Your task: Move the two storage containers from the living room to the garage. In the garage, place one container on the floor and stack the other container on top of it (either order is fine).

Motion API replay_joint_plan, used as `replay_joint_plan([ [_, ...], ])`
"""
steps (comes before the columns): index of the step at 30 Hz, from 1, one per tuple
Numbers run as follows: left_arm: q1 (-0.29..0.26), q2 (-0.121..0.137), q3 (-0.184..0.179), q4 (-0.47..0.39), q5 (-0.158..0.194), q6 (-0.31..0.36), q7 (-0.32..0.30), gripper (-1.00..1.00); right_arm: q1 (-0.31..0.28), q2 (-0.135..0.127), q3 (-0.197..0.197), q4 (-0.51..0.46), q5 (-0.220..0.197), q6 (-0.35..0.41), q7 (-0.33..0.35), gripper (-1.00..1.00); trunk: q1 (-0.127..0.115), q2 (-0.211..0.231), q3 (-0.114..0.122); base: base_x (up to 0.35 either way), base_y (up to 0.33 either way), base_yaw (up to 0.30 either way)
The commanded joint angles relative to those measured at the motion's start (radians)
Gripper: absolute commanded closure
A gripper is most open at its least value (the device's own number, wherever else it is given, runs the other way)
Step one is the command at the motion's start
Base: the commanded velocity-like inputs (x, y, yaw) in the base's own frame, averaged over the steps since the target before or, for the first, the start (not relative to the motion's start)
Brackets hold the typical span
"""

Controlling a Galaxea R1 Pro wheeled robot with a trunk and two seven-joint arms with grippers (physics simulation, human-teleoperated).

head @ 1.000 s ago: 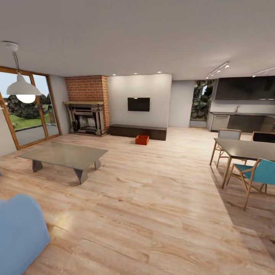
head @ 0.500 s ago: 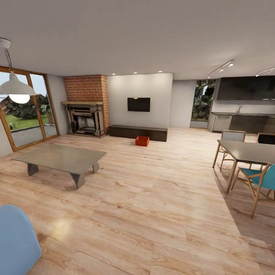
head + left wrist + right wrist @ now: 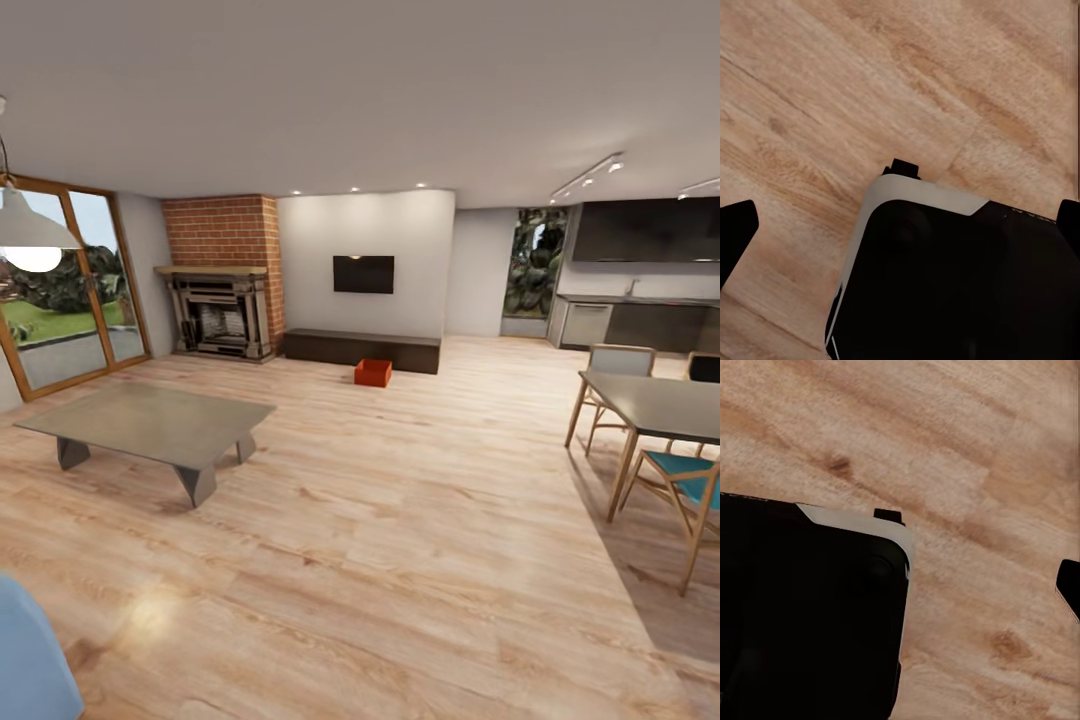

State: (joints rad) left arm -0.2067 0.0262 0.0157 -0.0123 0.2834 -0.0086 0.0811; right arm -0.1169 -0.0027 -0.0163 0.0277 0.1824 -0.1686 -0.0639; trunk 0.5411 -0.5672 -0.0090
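Observation:
An orange-red storage container [image 3: 373, 373] sits on the living room's light wood planks [image 3: 400, 520], far across the room. It lies just in front of the long low dark bench [image 3: 360, 348], under the black wall TV [image 3: 363, 273]. I can make out just one bin from here. My left gripper [image 3: 900, 229] hangs open over the planks above the robot's black base [image 3: 960, 285], one dark fingertip at each side. My right gripper [image 3: 900, 585] shows one fingertip [image 3: 1069, 585] at the picture's edge and holds nothing.
A low grey coffee table [image 3: 150, 425] stands at the left, with a blue seat corner [image 3: 30, 650] nearest me. At the right stand a dining table [image 3: 660, 405] and wooden chairs [image 3: 690, 480]. A brick fireplace [image 3: 222, 310] and glass doors [image 3: 70, 300] lie at the far left.
The camera has rolled forward into the room: the coffee table, blue seat and hanging lamp slid left and outward, the dining set slid right. The container has not moved.

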Motion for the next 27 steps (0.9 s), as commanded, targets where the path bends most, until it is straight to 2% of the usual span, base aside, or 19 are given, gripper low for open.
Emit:
replay_joint_plan([
  [1, 0.000, 0.000, 0.001, 0.000, 0.003, -0.001, 0.002, -1.00, -0.001, 0.000, -0.002, 0.003, 0.009, -0.005, -0.005, -1.00, 0.001, -0.001, -0.001, 0.323, 0.000, 0.000],
  [27, 0.000, 0.000, 0.001, 0.000, 0.002, -0.001, 0.002, -1.00, -0.001, 0.000, -0.002, 0.003, 0.009, -0.005, -0.005, -1.00, 0.001, -0.001, -0.001, 0.323, 0.000, 0.000],
])
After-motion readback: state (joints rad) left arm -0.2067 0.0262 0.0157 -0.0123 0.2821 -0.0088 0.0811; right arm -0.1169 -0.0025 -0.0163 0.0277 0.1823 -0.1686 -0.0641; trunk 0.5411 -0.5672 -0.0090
